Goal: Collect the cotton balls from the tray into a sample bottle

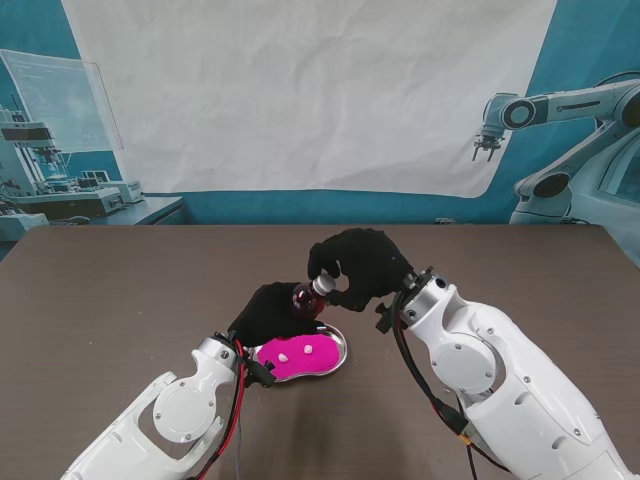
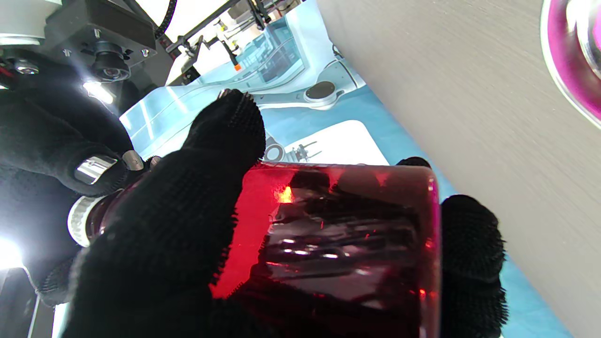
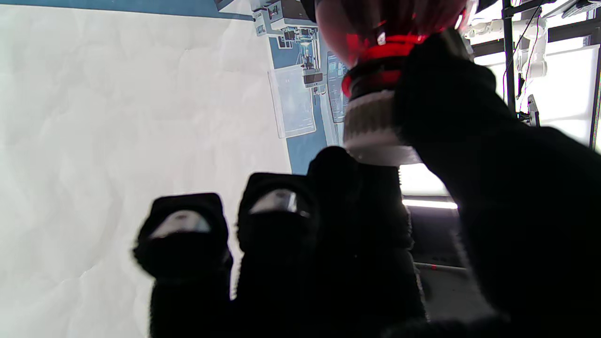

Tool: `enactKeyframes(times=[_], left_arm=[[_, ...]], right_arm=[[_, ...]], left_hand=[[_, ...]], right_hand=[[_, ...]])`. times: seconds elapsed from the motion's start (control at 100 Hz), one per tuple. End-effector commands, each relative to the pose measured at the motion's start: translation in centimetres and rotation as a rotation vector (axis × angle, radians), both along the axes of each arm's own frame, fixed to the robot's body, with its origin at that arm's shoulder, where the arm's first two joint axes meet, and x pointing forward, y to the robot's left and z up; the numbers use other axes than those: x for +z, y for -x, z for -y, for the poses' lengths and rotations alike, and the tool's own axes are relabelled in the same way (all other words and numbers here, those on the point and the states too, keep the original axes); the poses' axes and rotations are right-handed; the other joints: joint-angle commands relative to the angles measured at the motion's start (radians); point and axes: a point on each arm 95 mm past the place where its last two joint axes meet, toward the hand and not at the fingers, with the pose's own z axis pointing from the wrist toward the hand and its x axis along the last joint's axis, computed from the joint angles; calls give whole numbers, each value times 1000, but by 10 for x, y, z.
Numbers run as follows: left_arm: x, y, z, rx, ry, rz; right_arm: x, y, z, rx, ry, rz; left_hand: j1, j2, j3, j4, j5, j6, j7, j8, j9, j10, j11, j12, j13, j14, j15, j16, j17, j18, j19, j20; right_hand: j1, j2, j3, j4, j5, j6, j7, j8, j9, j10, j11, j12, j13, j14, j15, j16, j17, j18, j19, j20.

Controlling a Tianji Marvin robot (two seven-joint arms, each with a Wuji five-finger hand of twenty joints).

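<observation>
While two small white cotton balls (image 1: 296, 352) lie on the bright pink lining of the kidney-shaped metal tray (image 1: 337, 356), the dark red translucent sample bottle (image 1: 303, 299) is held in the air just above the tray's far edge, tilted so that its neck points up and to the right. The black-gloved left hand (image 1: 272, 313) is wrapped around the bottle's body; the left wrist view shows its thumb and fingers (image 2: 178, 225) pressed against the red wall on both sides. The black-gloved right hand (image 1: 358, 266) meets the bottle at its top, with thumb and forefinger pinching the ribbed white cap (image 3: 373, 124) that sits on the neck, while its other fingers (image 3: 277, 220) curl loosely beside it. The tray rests on the dark brown worktop (image 1: 120, 290), near the robot and about midway between the two white arms. Behind the worktop hangs a creased white sheet (image 1: 300, 90) against a blue printed backdrop.
</observation>
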Motion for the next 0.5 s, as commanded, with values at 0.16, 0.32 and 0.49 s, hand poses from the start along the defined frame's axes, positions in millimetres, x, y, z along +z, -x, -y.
enactKeyframes(times=[0.16, 0.32, 0.49], left_arm=[[1, 0, 3, -12, 4, -8], [0, 0, 3, -10, 1, -11], [0, 0, 4, -13, 2, -13]], right_arm=[[3, 2, -2, 13, 24, 19], [9, 3, 0, 2, -5, 17], [12, 5, 1, -5, -7, 24]], left_hand=[[282, 463, 359, 9, 152, -117, 217, 16, 75, -22, 26, 19, 50, 36, 135, 52, -19, -94, 95, 37], [282, 462, 359, 9, 151, -117, 217, 16, 74, -21, 26, 20, 51, 36, 136, 52, -19, -94, 95, 38], [282, 463, 359, 9, 151, -117, 217, 16, 74, -22, 26, 20, 50, 37, 136, 52, -19, -95, 95, 38]], right_hand=[[-17, 105, 75, 10, 65, -175, 218, 105, 51, -76, -102, -64, 45, -17, 12, 3, 35, -43, 6, -18], [-14, 119, 83, 14, 51, -159, 226, 123, 44, -61, -98, -56, 46, -16, 17, 6, 30, -37, 5, -18], [-17, 124, 86, 14, 45, -155, 230, 131, 41, -55, -92, -54, 46, -16, 22, 8, 30, -34, 7, -15]])
